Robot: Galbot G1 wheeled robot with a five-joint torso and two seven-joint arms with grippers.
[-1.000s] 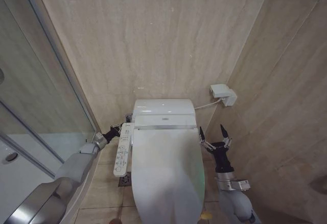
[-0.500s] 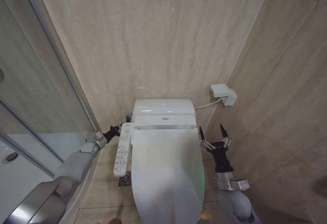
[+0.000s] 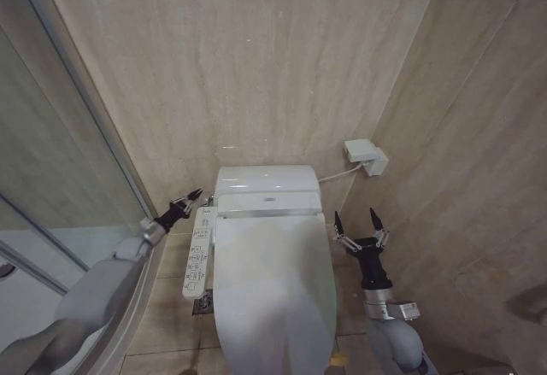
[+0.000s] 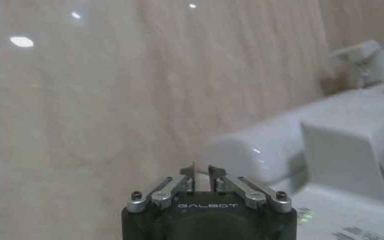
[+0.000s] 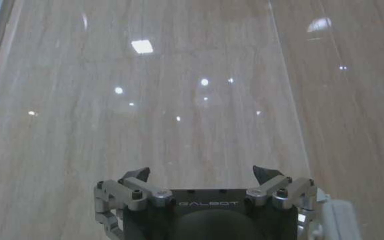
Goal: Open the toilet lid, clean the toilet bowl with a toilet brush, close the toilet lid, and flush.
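We count, taking toilet lid (image 3: 272,290) as landmark: one toilet lid, down; one control panel (image 3: 197,251) along its left edge; one wall box (image 3: 365,155) beyond its far right corner; two grippers, left gripper (image 3: 190,198) and right gripper (image 3: 358,218), flanking it.

- This is a small bathroom, with the toilet set in a narrow corner.
- Glossy beige stone-look tiles (image 3: 256,59) cover the back wall and the right-hand wall, and similar tiles cover the floor.
- A white toilet stands against the back wall, its toilet lid (image 3: 272,294) shut, with a button-covered control panel (image 3: 197,251) along its left side.
- A curved glass shower enclosure (image 3: 51,161) stands at the left.
- A white wall box (image 3: 365,155) with a cable sits beside the toilet's back.
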